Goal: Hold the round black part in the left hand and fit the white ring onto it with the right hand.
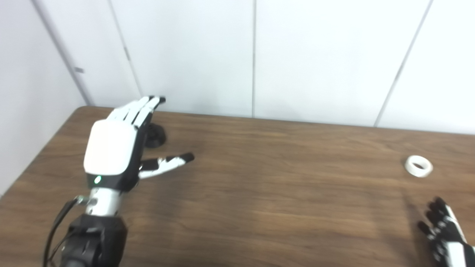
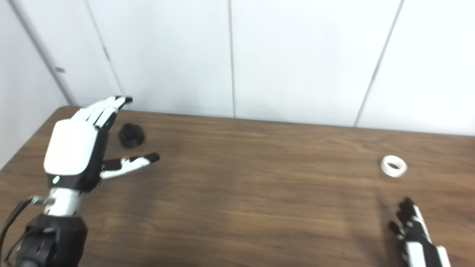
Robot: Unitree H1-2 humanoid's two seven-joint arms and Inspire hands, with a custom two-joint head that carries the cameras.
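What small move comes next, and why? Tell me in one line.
Probably bring the left hand down and a little right, then close it around the round black part. The hand is open, fingers straight and thumb spread, with the part just beside its fingers on the table, not yet held. The white ring lies far off near the waiting right hand.
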